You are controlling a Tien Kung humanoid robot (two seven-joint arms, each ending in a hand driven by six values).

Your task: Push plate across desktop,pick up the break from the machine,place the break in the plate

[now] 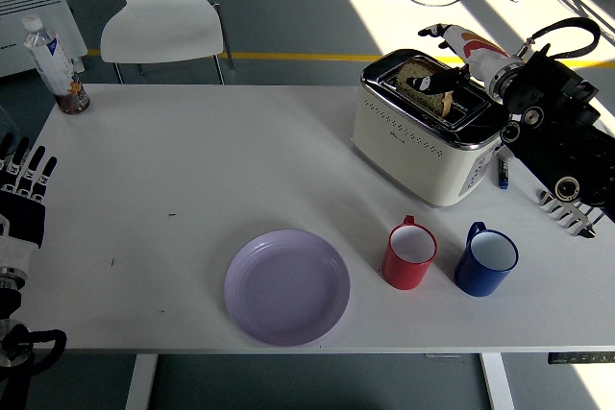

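I had the right hand (459,57) up over the toaster (430,128) at the far right of the table (192,170). Its fingers were down at the top slot around the bread (426,84), which stuck up out of the slot, tilted. Fingertips looked to be touching the slice, but I could not tell whether they had actually closed on it or were only resting against it. The right arm came in from the right edge, bulky and black, over the table's right side.

The left hand (23,189) sat at the left edge, raised, fingers straight and relaxed, holding nothing, well apart from everything.

The plate (286,286), pale purple, lay near the front edge around the middle, nothing on it. Just right of it stood a red mug (410,254), then a blue mug (486,260) beside that, both upright, both in front of the toaster. They did not touch each other or the plate.

A bottle (56,64) stood at the far left corner. A white chair (163,7) was behind the far edge. A small blue thing lay by the toaster's right side; too small to tell what it was.
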